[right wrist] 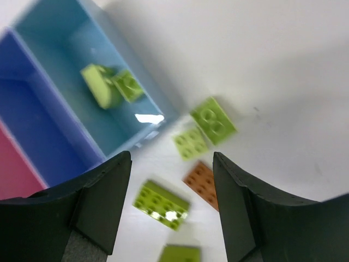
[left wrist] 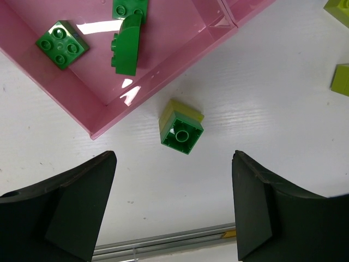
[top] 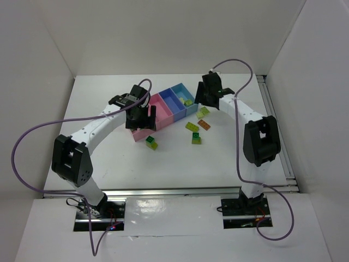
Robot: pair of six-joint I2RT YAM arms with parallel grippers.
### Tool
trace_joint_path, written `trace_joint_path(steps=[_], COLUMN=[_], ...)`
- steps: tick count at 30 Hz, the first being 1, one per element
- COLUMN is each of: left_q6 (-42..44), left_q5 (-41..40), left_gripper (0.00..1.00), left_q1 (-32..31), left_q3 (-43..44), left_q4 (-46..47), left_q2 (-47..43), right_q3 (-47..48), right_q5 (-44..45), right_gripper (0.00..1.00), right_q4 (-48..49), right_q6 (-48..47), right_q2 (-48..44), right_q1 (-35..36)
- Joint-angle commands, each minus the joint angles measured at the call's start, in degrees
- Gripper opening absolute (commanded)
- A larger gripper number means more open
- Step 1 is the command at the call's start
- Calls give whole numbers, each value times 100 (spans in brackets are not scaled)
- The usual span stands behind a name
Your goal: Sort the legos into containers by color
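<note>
The containers stand in a row at mid table: a large pink bin, a small pink bin, a blue bin and a light blue bin. My left gripper is open and empty above the large pink bin's near corner. In the left wrist view that bin holds three dark green legos. A green and yellow-green stacked brick lies on the table ahead of the left gripper. My right gripper is open and empty. The light blue bin holds two yellow-green legos.
Loose on the table by the light blue bin lie yellow-green bricks and one orange brick. In the top view the orange brick and a green and yellow-green brick lie right of the bins. White walls enclose the table.
</note>
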Motion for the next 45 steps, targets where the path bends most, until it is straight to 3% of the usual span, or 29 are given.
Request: trace_joint_path(steps=[1,6,11,16,22,30,39,45], left_q6=[127,127,127,127,127,127,127,127], left_q5=[-43,18,18,18,18,71,10,10], left_gripper=[89,89,89,89,89,89,89,89], left_q1=[38,38,38,38,38,-66,-120,-120], left_q3=[-20,42,42,42,42,156,218,218], left_q4=[-10,-10,-10,-10,43,43,95,95], left_q2=[-184,-122,-122,-122,-70,97,81,80], right_q3=[-847,-1105,-1044,-1044,-1605,-2177,-2125,-2125], right_q5=[344,-289,-728,-993,-1186,-1415,-1529,-1423], right_gripper=[69,73,83,84,84,89,85,74], right_q4=[210,141,9,70,1,-377,-624,-677], right_q6=[69,-107,-370,-432,-432,-29,165,280], right_q2=[-365,-252,30,83,-679,-1419,-1226,-1226], right_q1=[-223,-285,-285,-285,-285,223,488,593])
